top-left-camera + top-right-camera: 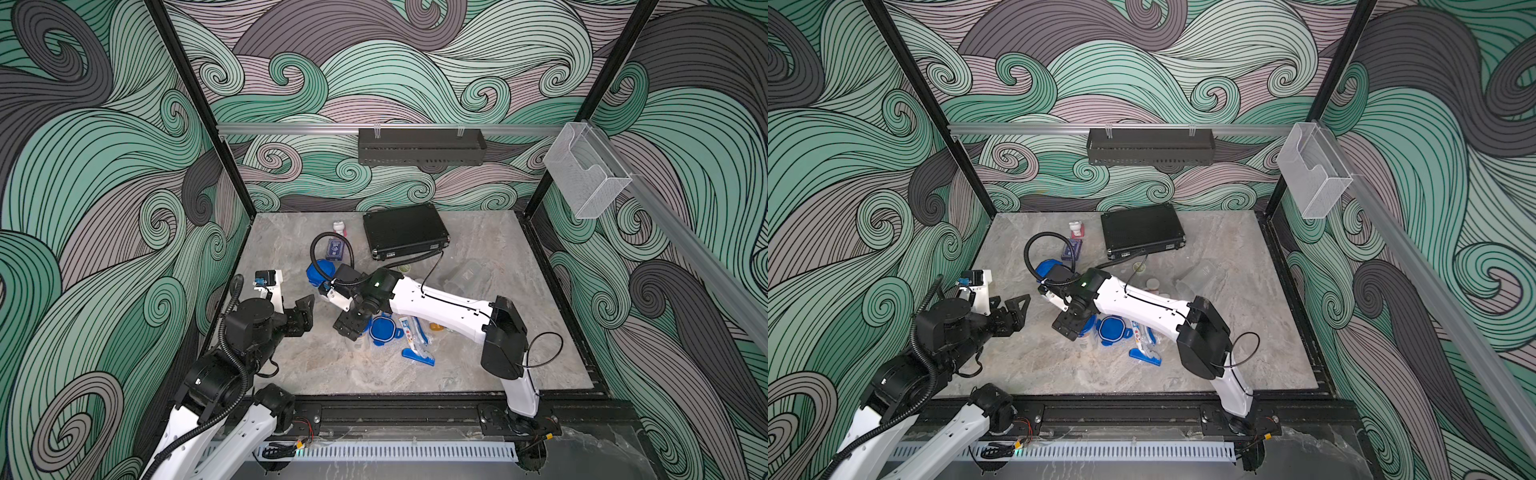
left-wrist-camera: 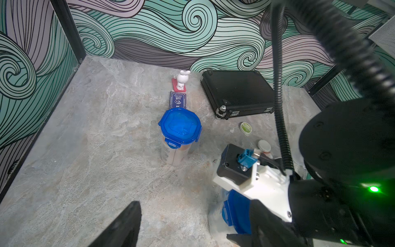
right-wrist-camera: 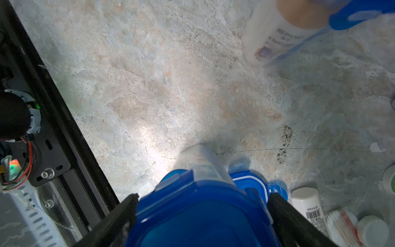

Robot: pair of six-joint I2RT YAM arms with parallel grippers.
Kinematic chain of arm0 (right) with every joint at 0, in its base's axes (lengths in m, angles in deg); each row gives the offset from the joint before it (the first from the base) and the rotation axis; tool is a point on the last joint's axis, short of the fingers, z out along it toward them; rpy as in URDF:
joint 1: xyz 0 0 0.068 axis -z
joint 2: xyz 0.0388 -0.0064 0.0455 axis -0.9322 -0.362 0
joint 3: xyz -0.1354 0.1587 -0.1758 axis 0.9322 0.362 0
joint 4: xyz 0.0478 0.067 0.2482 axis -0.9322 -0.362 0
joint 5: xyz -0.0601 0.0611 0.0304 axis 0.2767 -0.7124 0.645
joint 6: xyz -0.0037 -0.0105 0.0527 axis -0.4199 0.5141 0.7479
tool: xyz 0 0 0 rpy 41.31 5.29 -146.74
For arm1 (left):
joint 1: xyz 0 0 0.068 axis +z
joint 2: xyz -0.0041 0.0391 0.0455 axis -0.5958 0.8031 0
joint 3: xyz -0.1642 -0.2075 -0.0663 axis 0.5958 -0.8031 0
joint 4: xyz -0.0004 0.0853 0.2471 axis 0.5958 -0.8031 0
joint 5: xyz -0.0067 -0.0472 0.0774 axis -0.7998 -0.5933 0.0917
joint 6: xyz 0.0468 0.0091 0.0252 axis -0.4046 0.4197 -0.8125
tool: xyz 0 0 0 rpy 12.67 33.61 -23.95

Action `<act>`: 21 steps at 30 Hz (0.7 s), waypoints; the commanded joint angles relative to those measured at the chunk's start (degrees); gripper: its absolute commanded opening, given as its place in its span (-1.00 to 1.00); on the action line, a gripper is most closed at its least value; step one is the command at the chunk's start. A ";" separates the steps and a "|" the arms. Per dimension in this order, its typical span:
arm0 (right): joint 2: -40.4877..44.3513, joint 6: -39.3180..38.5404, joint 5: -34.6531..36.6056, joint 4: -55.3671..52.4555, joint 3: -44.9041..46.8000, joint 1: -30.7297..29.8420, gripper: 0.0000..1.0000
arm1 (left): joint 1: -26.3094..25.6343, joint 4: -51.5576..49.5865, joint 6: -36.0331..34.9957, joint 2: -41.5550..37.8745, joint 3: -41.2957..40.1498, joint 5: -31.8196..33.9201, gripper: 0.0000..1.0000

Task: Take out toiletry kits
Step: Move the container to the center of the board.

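Near the middle of the worktop [image 1: 332, 374], a little toward its front edge: one tumbler [image 3: 197, 158], blue lid [image 3: 192, 224] between wide-spread jaws of right gripper [image 3: 204, 196]; pressed or only flanked, cannot tell; left gripper [image 1: 306, 313] wide open, empty, toward left edge; possible troubles: closing on a clip tab and tipping the tumbler; knocking the loose lid [image 3: 250, 181] just beside; losing the smooth wall during lift, dropping it onto the tube [image 1: 409, 330].

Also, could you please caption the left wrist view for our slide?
Blue-lidded tumbler stands upright on the marble table, near the black case.
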 commanded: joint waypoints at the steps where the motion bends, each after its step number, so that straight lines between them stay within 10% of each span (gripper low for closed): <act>1: 2.95 -1.79 5.36 1.39 1.70 0.79 0.25 | 0.21 -0.80 0.00 -0.34 -0.02 0.96 0.58; 21: 16.67 -6.10 11.61 2.74 19.99 11.57 0.25 | 0.22 -0.57 -0.04 0.63 -0.03 -0.40 0.58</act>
